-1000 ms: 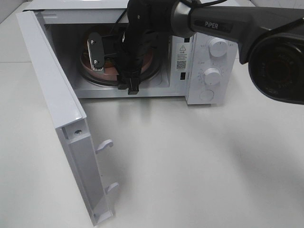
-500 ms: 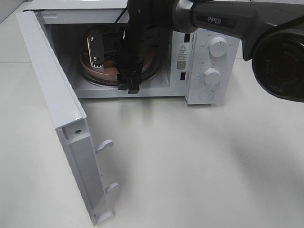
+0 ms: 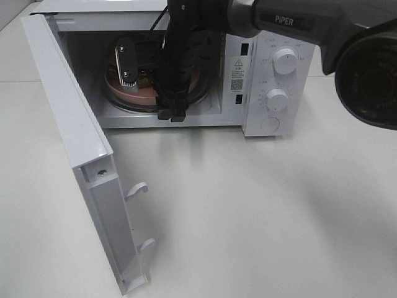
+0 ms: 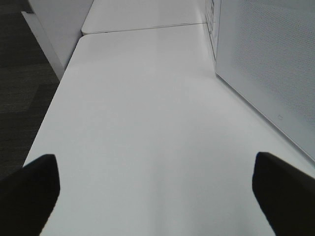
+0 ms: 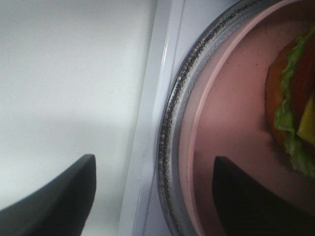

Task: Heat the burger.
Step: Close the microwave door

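- One burger (image 5: pixel 295 98) sits on a pink plate (image 5: pixel 231 123) inside the microwave (image 3: pixel 253 118). The right wrist view shows green lettuce and a yellow bit at its edge.
- The plate rests on a round glass turntable (image 5: pixel 172 123). The turntable's ridged rim shows just outside the plate's rim.
- The right fingers (image 5: pixel 59 201) are apart and clamp nothing. One hangs over the plate near the burger, the other over a white surface beyond the turntable. Both rims lie in the gap between them.
- In the high view the right arm (image 3: pixel 298 22), dark grey and marked PiPER, reaches in from the right edge of the picture. It enters the open cavity and hides much of the plate and burger. Its silver-faced camera mount shows above the plate's left side.
- The door (image 3: pixel 68 124) is swung wide open to the left of the cavity. Two white hooks (image 3: pixel 136 189) stick out near its free edge.
- To the right of the cavity is the control panel, with an upper dial (image 3: pixel 285 61), a lower dial (image 3: pixel 276 99) and a round button (image 3: pixel 270 124) beneath them.
- The microwave stands on a white desk (image 3: pixel 248 217).
- The left fingers (image 4: pixel 29 191) are spread wide and hold nothing. They appear as two dark tips above the desk in the left wrist view.
- A white panel (image 4: pixel 266 73) covered in fine dots stands on the desk beside the left fingers. I cannot tell which part of the microwave it is.
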